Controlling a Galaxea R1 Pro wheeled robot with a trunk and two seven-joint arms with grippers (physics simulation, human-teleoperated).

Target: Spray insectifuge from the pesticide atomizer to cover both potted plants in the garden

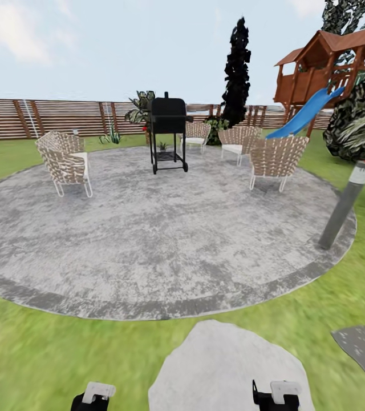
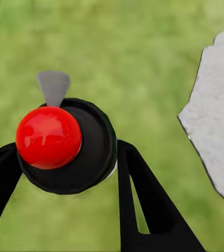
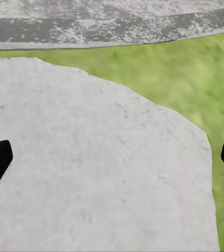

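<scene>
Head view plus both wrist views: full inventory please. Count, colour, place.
patio: 1, grey, round, centre
grill: 1, black, back of patio
wicker chairs: 4, tan, ringing the patio
fence: 1, brown slats, along the back
playhouse: 1, brown, back right
slide: 1, blue, on the playhouse
post lamp: 1, grey, patio's right edge
tall tree: 1, dark, behind the chairs
stepping stones: 2, grey, nearest lawn
lawn: green, all around
pesticide atomizer: 1, black with red knob, between the left fingers
left gripper: black, closed on the atomizer
right gripper: black, open, over a stepping stone
</scene>
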